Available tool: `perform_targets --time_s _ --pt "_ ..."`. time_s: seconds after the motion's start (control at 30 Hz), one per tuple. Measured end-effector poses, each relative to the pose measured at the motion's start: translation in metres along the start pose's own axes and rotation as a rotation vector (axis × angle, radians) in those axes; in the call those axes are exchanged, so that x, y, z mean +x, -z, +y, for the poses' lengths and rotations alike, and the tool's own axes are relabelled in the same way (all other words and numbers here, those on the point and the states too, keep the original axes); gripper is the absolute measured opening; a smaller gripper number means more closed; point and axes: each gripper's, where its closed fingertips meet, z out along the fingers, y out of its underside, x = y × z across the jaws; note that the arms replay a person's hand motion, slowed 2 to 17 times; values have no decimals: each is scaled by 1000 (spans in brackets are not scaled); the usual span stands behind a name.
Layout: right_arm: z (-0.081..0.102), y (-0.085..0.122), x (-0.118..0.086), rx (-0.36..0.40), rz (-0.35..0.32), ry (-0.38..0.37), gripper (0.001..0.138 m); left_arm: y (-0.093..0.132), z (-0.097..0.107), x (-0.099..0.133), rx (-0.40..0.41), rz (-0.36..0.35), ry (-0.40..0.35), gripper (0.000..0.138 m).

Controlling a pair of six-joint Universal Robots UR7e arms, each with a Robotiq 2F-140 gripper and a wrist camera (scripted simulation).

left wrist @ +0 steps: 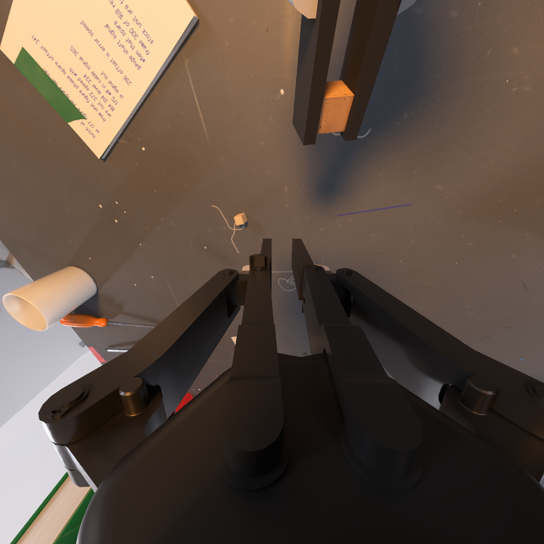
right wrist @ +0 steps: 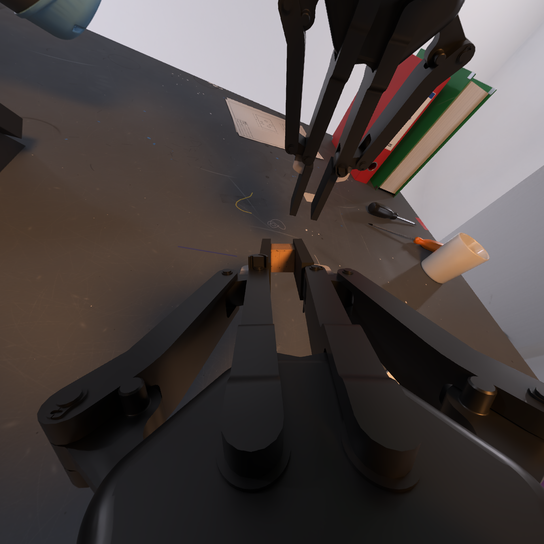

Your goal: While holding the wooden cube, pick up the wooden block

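Note:
My right gripper (right wrist: 282,243) is shut on the wooden cube (right wrist: 282,260), held between its pads above the dark table. In the left wrist view the cube (left wrist: 335,107) shows between the right gripper's (left wrist: 329,138) fingers at upper right. A small pale wooden block (left wrist: 240,219) lies on the table beside a thin white squiggle, ahead and slightly left of my left gripper (left wrist: 282,243). The left jaws stand a narrow gap apart with only table between them. The left gripper (right wrist: 303,216) hangs above the table in the right wrist view, where I cannot see the block.
A notepad with a green band (left wrist: 97,64) lies far left. A white cup (left wrist: 50,297) and an orange-handled screwdriver (left wrist: 84,321) sit near the table edge. The right wrist view shows a black-handled screwdriver (right wrist: 382,211), red and green binders (right wrist: 426,132) and a paper sheet (right wrist: 256,123).

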Motion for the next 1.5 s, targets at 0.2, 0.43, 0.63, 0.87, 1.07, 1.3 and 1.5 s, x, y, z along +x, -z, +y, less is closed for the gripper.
perform_targets --time_s 0.2,0.43,0.63,0.87,1.07,1.3,1.5 --pt "0 3 -1 12 -4 3 20 1 -3 1 22 3 -19 19" --pt "0 4 0 20 -4 1 20 1 -3 1 24 -1 -31 19" --pt "-2 3 -2 32 -20 -16 20 1 -2 3 16 10 -36 19" --pt "-1 3 1 34 -10 -40 20 2 -2 0 29 -2 -9 19" --pt "1 2 4 14 10 -42 20 3 -1 -4 5 -36 10 19" --pt "0 1 4 -14 21 -29 20 0 -1 -6 -52 -78 -16 19" --pt "-2 1 5 5 25 -36 20 -1 -3 -7 -19 -65 -26 19"
